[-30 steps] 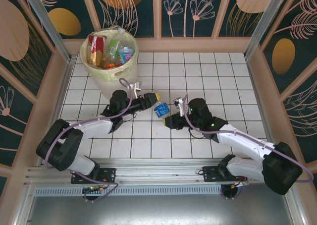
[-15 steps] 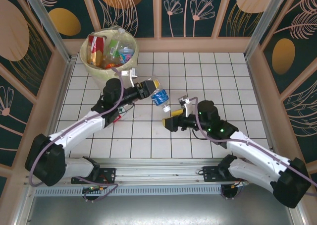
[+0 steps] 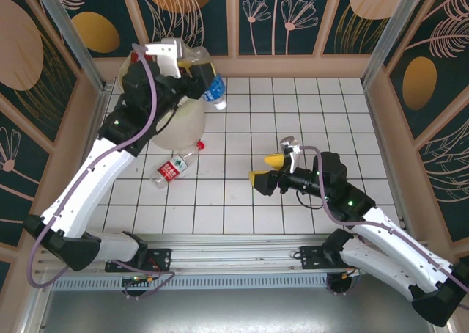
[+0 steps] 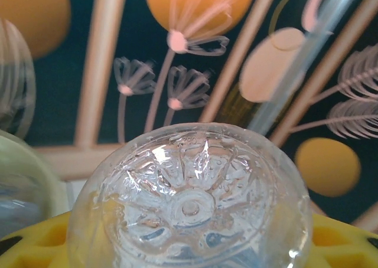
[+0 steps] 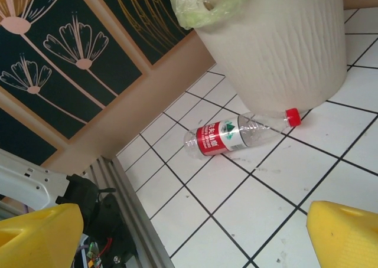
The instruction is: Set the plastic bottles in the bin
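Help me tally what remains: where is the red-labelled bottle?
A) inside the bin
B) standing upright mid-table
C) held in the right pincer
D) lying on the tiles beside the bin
D: the red-labelled bottle lies on its side on the tiles by the bin; the right pincer is open, empty.

Bin (image 3: 178, 126): from above, rim and contents mostly tucked behind the left arm (image 3: 102, 173).
Held bottle (image 4: 190, 204): base-on to the wrist camera, lower part off-frame, label hidden.
Floor bottle (image 5: 227, 135): label print too small to read.
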Robot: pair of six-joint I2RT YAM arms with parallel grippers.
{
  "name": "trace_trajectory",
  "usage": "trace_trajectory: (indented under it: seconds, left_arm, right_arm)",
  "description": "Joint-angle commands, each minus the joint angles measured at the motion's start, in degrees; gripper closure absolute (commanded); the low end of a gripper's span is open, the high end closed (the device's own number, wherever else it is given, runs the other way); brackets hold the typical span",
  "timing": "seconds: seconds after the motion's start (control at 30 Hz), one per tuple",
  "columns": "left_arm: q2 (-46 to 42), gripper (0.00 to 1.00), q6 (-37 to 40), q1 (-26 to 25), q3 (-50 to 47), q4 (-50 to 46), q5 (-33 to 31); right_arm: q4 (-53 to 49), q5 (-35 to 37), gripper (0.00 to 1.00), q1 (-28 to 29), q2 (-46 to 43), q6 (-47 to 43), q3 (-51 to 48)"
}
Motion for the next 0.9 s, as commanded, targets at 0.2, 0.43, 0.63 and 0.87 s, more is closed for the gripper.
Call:
trace_trajectory:
  seconds: [0.2, 0.43, 0.63, 0.87]
  left_arm:
    - [4.6, 0.44, 16.8, 4.8, 10.1, -12.8, -23.7]
    - [8.1, 0.43, 19.7, 12.4, 9.7, -10.5, -23.7]
    - [15.9, 0.42, 23.5, 14.7, 14.1, -11.8, -25.3]
    - [24.1, 0.37, 25.1, 16.8, 19.6, -15.5, -27.6]
  right_arm:
    - [-2.8, 3.7, 0.03, 0.3, 0.0, -1.2, 1.2]
    - [-2.3, 2.9, 0.03, 0.3, 0.7, -0.7, 0.8]
    - [-2.4, 3.0, 0.03, 0.3, 0.6, -0.3, 0.6]
    - [-2.3, 1.8, 0.03, 0.4, 1.3, 0.4, 0.5]
